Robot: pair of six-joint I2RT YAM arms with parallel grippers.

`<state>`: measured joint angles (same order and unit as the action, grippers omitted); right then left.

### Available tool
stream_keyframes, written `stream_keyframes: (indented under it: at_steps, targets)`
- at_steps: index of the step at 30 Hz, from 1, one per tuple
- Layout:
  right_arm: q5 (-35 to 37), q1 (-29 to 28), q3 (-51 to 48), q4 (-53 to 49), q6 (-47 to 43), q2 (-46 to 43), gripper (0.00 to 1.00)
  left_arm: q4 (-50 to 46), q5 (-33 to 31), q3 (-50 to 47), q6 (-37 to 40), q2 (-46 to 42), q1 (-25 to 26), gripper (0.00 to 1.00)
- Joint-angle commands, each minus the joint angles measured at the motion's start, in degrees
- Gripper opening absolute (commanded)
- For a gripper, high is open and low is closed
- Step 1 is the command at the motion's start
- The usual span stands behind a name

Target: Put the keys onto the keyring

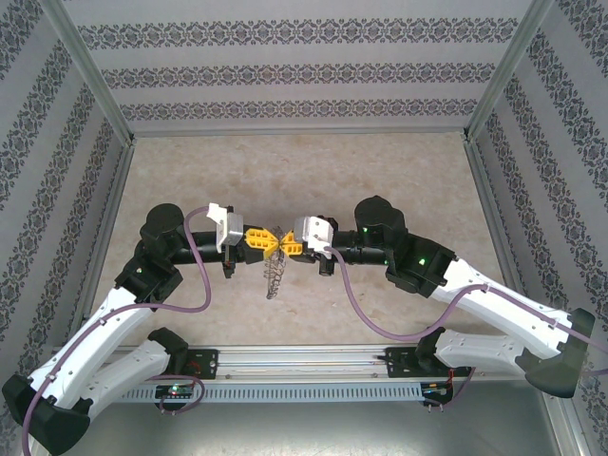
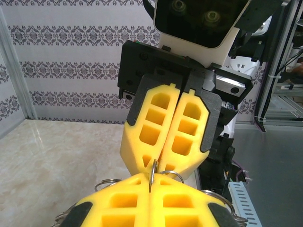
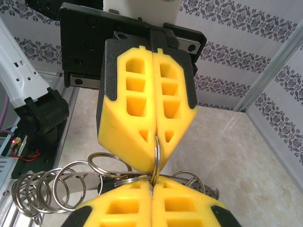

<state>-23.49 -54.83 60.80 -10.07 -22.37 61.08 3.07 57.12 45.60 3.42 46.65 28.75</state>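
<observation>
Both arms meet tip to tip on one keyring [image 3: 155, 158], over mid-worktop [image 1: 380, 171].
The left jaws and the right jaws are each closed tight on that thin ring. The keys [image 1: 274, 274] hang just below them at frame centre, and loose rings [image 3: 47, 191] bunch lower left in the right-wrist view.

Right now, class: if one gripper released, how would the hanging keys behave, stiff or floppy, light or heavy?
Probably floppy: the keys dangle in a loose string below the left gripper and right gripper. Likely weighty for their size, being metal. The linked rings would probably swing and slide.
</observation>
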Motion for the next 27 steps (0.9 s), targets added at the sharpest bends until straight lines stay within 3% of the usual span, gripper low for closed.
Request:
stream_keyframes:
  at_steps: [1, 7, 11, 14, 20, 27]
  targets:
    - [-1.3, 0.3, 1.0, 5.2, 0.0, 0.8, 0.02, 0.8, 2.6, 1.0, 0.7, 0.6, 0.3, 0.00]
    - [-1.2, 0.3, 1.5, 4.1, -0.5, 0.8, 0.00, -2.4, 1.4, 1.8, 2.5, 1.0, 0.3, 0.00]
    - [0.4, 1.1, 3.5, -2.0, -2.2, 0.4, 0.00, -13.2, -4.0, 5.0, 9.6, 0.5, 0.3, 0.22]
    - [1.3, 2.2, 6.4, -9.0, -3.8, 0.6, 0.00, -21.0, -10.2, 7.6, 15.7, 0.3, 0.3, 0.32]
    - [1.4, 3.5, 14.7, -26.5, -8.6, 4.1, 0.00, -33.7, -14.9, 14.8, 26.8, 3.7, 1.3, 0.34]
    - [0.5, 4.3, 20.4, -35.3, -11.2, 8.0, 0.00, -33.6, -12.7, 18.3, 28.5, 7.4, 3.2, 0.32]
